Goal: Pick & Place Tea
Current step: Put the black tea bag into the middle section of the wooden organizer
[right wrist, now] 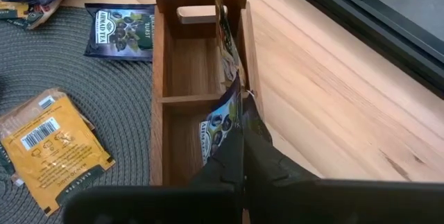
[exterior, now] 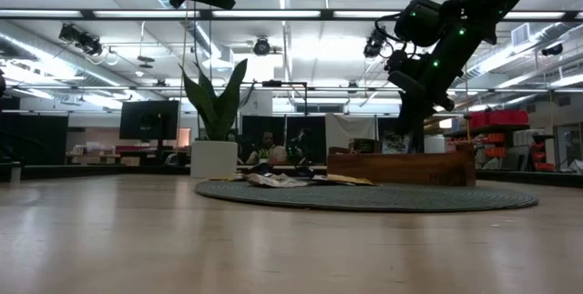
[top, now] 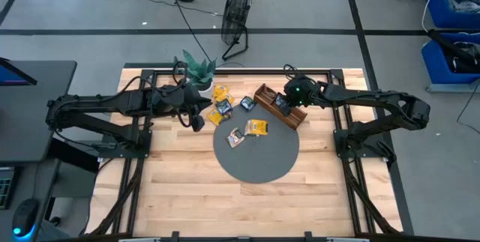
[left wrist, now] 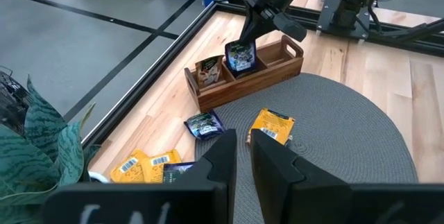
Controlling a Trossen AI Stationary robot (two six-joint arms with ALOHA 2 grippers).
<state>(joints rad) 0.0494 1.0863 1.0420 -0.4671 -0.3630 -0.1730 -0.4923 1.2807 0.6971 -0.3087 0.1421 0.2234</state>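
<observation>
**Right gripper holding a tea packet over the wooden tray**

You see the right gripper point(top: 283, 101) above the long brown wooden compartment tray point(top: 294, 116), which lies at the far right edge of the round dark grey woven mat point(top: 259, 159) on the light wooden table point(top: 195, 197). Its fingers are clamped on a dark blue-black tea packet point(right wrist: 220, 123), held upright in the tray's middle compartment. A brownish tea packet point(left wrist: 208, 71) stands upright in the end compartment beside it.

Your left gripper point(top: 196, 121) hovers near the small potted green plant point(top: 199, 70) at the far left of the table, its fingers point(left wrist: 220, 156) nearly together with a narrow gap and nothing between them.

Loose packets lie on and beside the mat: a yellow tea packet point(top: 258, 127) and a whitish tea packet point(top: 235, 138) on the mat, a blue-black tea packet point(top: 247, 103) left of the tray, and a cluster of yellow and dark packets point(top: 221, 107) near the plant.
</observation>
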